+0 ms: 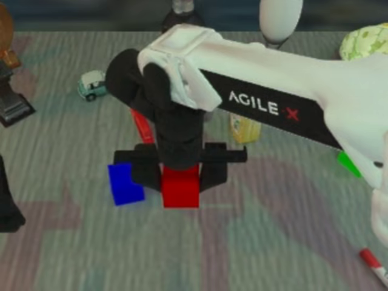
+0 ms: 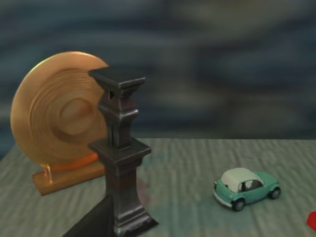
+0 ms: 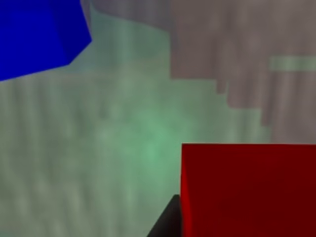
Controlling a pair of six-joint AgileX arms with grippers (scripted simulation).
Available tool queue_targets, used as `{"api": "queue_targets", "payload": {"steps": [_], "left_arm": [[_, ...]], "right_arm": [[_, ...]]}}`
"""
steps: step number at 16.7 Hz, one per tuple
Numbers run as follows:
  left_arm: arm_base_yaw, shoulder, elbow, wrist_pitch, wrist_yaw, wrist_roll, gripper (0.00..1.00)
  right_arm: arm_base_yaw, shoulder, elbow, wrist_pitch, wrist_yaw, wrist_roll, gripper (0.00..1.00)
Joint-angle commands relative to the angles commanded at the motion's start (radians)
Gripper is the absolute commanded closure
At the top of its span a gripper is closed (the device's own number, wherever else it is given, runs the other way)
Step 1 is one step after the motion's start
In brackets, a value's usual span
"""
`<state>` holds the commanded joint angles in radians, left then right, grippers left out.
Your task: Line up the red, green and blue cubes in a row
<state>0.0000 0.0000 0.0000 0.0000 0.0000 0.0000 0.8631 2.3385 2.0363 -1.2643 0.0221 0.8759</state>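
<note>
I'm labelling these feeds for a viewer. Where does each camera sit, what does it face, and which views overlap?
Top view: above the table, looking down on the right arm over the red cube, blue cube beside it, green cube at the right.
Left wrist view: low by the table's left, facing a toy car, a dark pedestal and an orange disc; one dark fingertip shows at the bottom left.
Right wrist view: close above both cubes, one dark finger visible.
Top and left wrist share the car.

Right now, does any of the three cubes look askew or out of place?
Yes. The blue cube sits slightly rotated beside the red cube, which is under the right tool. The green cube lies far off at the table's right, half hidden under the arm.
</note>
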Motion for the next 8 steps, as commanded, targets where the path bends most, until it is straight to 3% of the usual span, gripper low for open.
{"api": "queue_targets", "payload": {"steps": [3, 8], "left_arm": [[0.000, 0.000, 0.000, 0.000, 0.000, 0.000, 0.00], [0.000, 0.000, 0.000, 0.000, 0.000, 0.000, 0.00]], "right_arm": [[0.089, 0.043, 0.090, -0.045, 0.004, 0.090, 1.00], [0.096, 0.043, 0.097, -0.047, 0.003, 0.100, 1.00]]}}
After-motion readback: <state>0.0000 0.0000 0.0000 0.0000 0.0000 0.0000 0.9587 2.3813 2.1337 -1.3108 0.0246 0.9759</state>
